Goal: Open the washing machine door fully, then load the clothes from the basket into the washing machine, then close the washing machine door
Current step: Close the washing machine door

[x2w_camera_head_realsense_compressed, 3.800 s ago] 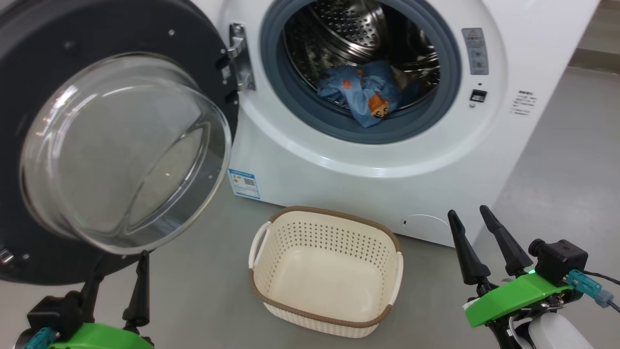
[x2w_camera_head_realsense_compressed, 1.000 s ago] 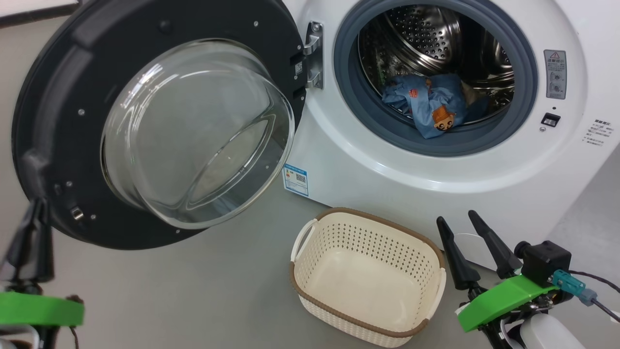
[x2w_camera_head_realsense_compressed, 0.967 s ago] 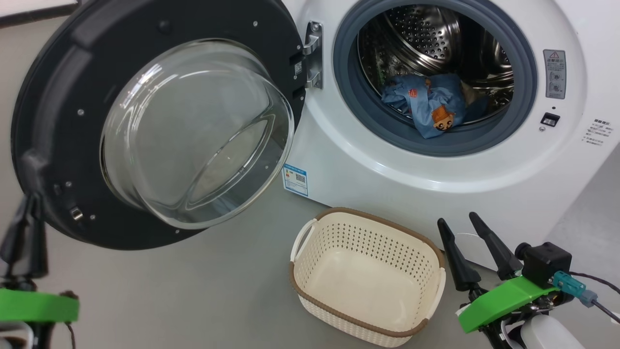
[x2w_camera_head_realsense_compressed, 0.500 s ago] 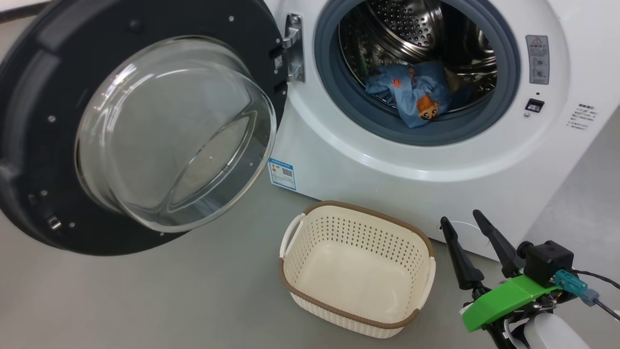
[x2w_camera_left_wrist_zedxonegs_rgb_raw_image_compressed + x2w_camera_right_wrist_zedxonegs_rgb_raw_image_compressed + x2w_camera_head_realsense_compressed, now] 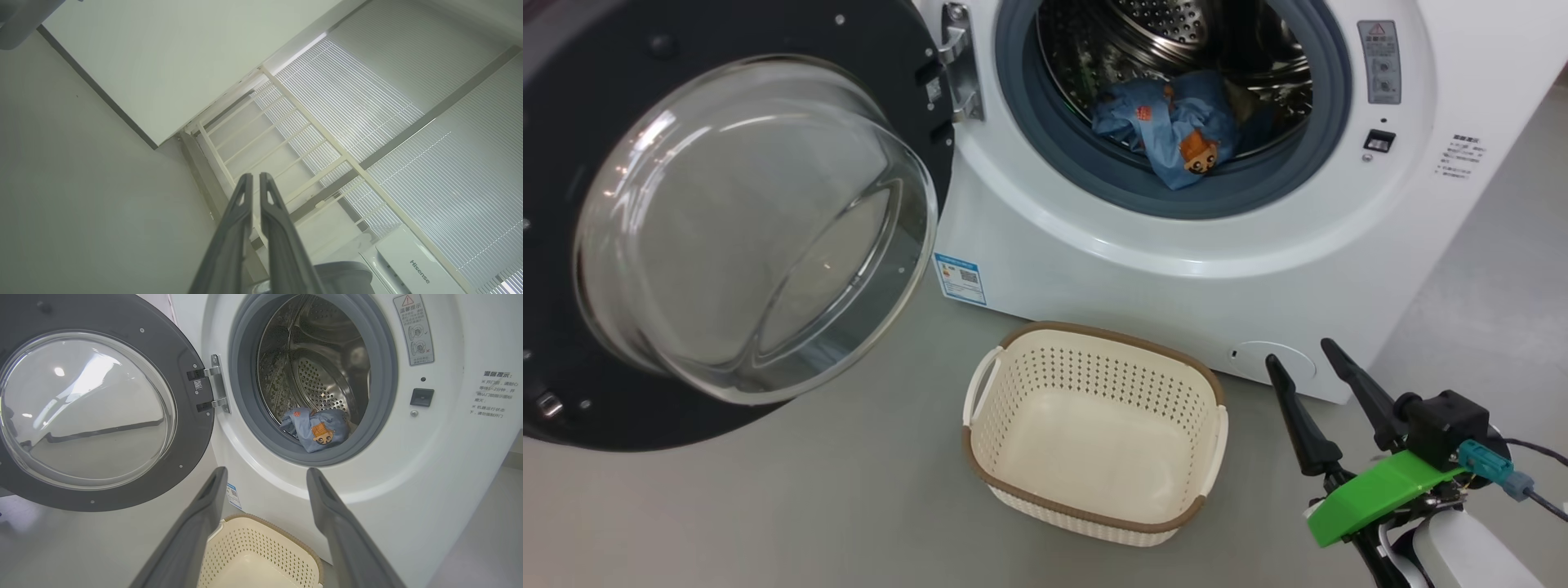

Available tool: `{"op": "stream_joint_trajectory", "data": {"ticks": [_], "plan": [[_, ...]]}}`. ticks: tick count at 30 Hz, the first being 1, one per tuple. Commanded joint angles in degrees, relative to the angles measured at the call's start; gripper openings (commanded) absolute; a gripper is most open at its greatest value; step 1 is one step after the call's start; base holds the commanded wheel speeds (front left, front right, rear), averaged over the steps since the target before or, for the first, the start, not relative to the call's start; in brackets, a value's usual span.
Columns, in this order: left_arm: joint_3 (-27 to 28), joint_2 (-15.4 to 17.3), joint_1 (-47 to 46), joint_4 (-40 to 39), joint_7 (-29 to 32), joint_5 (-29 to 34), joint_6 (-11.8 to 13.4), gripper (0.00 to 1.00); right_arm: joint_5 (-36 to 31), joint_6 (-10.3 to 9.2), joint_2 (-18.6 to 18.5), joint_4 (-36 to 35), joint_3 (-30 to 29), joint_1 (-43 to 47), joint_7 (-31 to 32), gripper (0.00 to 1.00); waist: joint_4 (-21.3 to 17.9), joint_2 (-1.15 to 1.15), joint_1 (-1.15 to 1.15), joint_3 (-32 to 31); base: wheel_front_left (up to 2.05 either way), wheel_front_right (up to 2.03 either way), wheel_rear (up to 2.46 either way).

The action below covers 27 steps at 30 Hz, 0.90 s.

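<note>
My right end effector (image 5: 1298, 353) sits at the frame's lower right, fingers spread, empty; my left end effector (image 5: 255, 175) is pinched shut, facing a window (image 5: 367, 102). With the clothes (image 5: 1176, 135) in the drum (image 5: 1176, 33) and the basket (image 5: 1094, 384) empty, the washing machine door (image 5: 752, 229) hangs wide at far left, nearer my left arm, I judge.

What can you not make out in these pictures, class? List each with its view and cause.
Washing machine door: head view's left and top edges cut off its rim.
Clothes: bunched in the drum, head view, so their number is unclear.
Blue sticker: print too small, head view.
Basket: right wrist view's bottom edge and fingers cut it off.
</note>
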Motion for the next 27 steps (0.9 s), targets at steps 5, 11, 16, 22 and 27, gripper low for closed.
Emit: {"op": "stream_joint_trajectory", "data": {"ticks": [5,11,16,22,27], "plan": [[4.75,6.33,-4.22,7.95,4.21,-5.58,-0.37,0.00,-1.22,0.43,-1.89,-0.95,1.55,-2.86,-0.46,1.00,-2.51,0.00,0.00,2.16,0.00,0.00,0.00],[7.81,7.30,-6.09,14.18,9.08,-10.57,-0.37,0.00,-1.47,0.43,-2.81,-0.81,1.41,-3.18,-0.46,1.00,-3.66,0.00,0.00,3.33,0.00,0.00,0.00],[8.05,7.96,-6.29,18.34,11.79,-11.48,-0.38,0.00,-1.73,0.43,-3.15,-1.03,1.43,-3.22,-0.46,1.00,-4.38,0.00,0.00,4.26,0.00,0.00,0.00],[8.20,8.14,-5.59,20.85,13.45,-11.84,-0.38,0.00,-1.85,0.43,-3.19,-1.37,1.17,-3.53,-0.10,1.00,-5.27,0.00,0.00,5.07,0.00,0.00,0.00],[8.50,7.70,-5.25,22.22,15.69,-12.62,-0.38,0.00,-2.17,0.43,-3.43,-2.19,0.70,-3.29,0.61,1.00,-5.61,0.00,0.00,5.44,0.00,0.00,0.00]]}}
